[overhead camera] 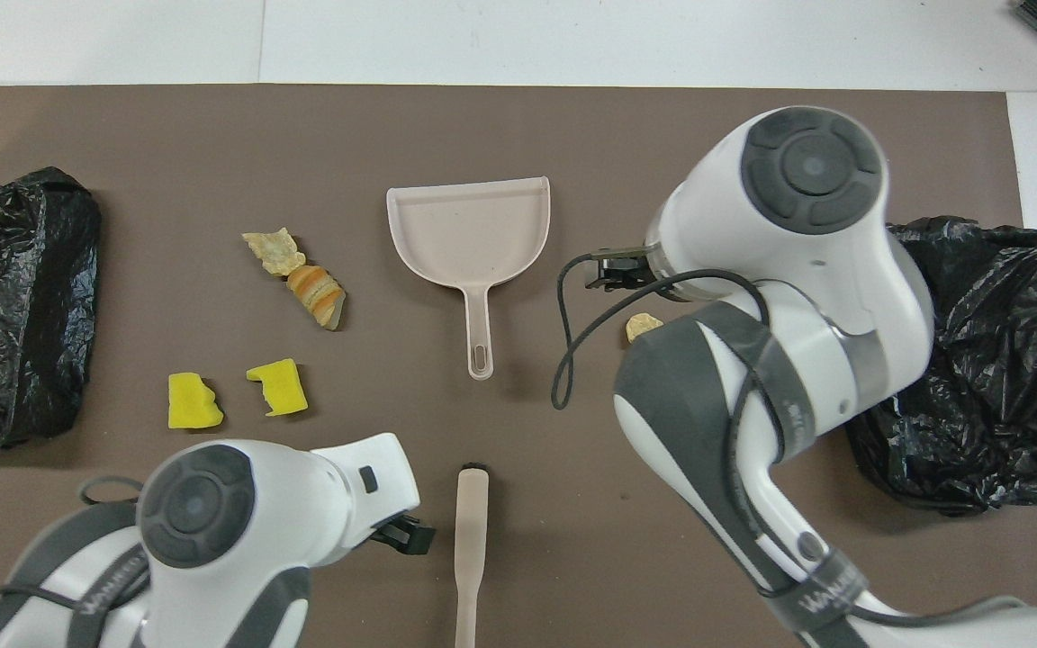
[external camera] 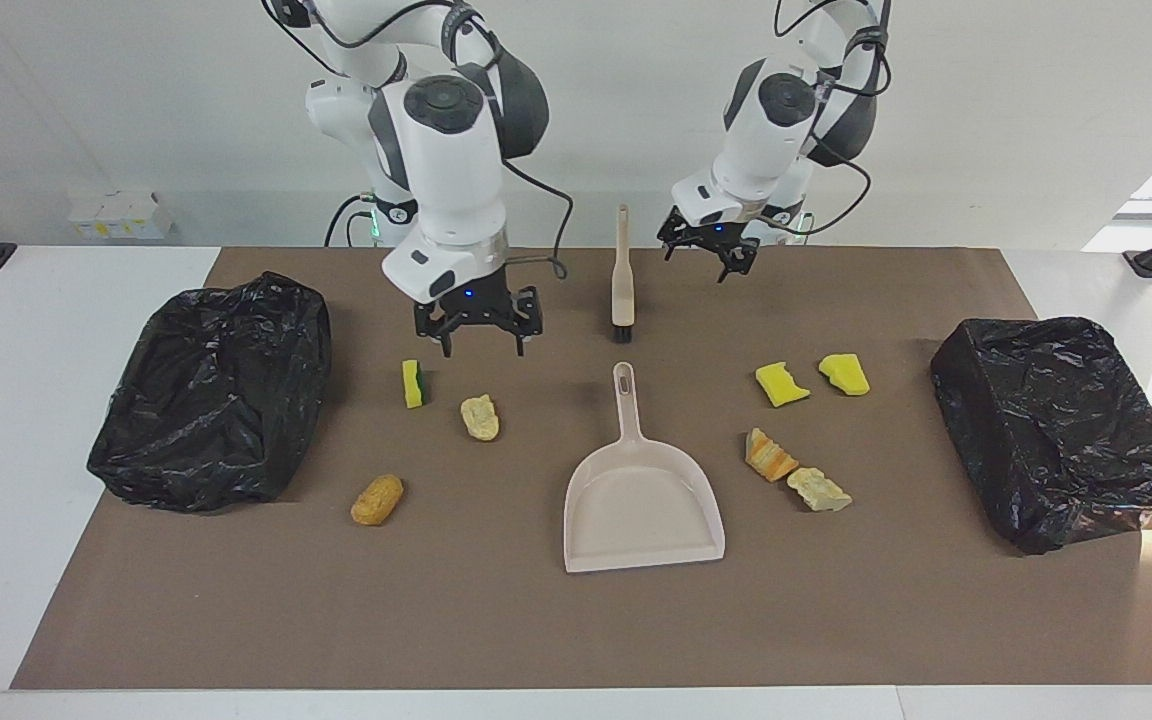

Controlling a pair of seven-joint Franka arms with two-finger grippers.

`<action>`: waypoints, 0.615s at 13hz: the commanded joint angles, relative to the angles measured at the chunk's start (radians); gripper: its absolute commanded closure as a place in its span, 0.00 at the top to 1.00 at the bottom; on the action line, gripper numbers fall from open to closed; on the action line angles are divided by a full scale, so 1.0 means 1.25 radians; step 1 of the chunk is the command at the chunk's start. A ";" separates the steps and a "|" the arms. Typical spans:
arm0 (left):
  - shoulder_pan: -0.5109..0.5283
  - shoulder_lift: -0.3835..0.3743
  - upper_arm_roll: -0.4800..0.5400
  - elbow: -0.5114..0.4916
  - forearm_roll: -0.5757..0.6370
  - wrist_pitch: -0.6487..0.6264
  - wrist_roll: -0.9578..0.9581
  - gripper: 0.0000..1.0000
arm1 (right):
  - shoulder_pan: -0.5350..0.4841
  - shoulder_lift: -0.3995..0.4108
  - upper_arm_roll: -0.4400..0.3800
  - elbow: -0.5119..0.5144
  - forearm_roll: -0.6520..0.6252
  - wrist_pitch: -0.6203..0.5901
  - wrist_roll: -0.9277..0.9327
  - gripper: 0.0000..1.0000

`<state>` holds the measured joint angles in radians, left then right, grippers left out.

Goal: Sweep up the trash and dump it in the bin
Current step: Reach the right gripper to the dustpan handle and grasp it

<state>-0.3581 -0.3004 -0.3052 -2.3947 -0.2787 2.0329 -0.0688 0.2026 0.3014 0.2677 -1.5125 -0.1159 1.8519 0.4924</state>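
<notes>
Trash lies in two groups on the brown mat. A green-backed sponge [external camera: 414, 384], a tan lump [external camera: 480, 417] and an orange lump [external camera: 377, 499] lie toward the right arm's end. Two yellow sponges [external camera: 782, 384] [external camera: 844, 374], a striped lump [external camera: 768, 455] and a beige lump [external camera: 818, 490] lie toward the left arm's end. My right gripper [external camera: 481, 343] hangs open and empty over the mat near the green-backed sponge. My left gripper [external camera: 708, 258] hangs open and empty beside the brush [external camera: 622, 275] handle. The dustpan [external camera: 641, 500] lies mid-mat.
A black-bagged bin [external camera: 211, 390] stands at the right arm's end and another [external camera: 1066, 430] at the left arm's end. In the overhead view the right arm covers the green-backed sponge and the orange lump. The mat's edge [external camera: 536, 680] runs farthest from the robots.
</notes>
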 commanded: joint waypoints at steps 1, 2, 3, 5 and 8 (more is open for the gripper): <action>-0.072 -0.036 -0.067 -0.105 -0.005 0.099 -0.172 1.00 | 0.046 0.133 0.003 0.142 -0.019 0.001 0.067 1.00; -0.123 -0.043 -0.069 -0.122 -0.007 0.109 -0.234 1.00 | 0.071 0.165 0.003 0.162 -0.023 0.014 0.114 1.00; -0.157 -0.044 -0.069 -0.135 -0.007 0.114 -0.241 1.00 | 0.099 0.186 0.002 0.173 -0.023 0.027 0.143 1.00; -0.224 -0.057 -0.072 -0.181 -0.007 0.143 -0.280 1.00 | 0.145 0.208 -0.002 0.163 -0.037 0.085 0.162 1.00; -0.306 -0.060 -0.072 -0.238 -0.007 0.236 -0.388 1.00 | 0.180 0.247 -0.001 0.157 -0.059 0.131 0.173 0.99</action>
<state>-0.6886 -0.3272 -0.4103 -2.6255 -0.2788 2.2702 -0.5045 0.4140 0.5729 0.2652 -1.3440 -0.1602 1.9889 0.6832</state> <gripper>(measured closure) 0.000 0.000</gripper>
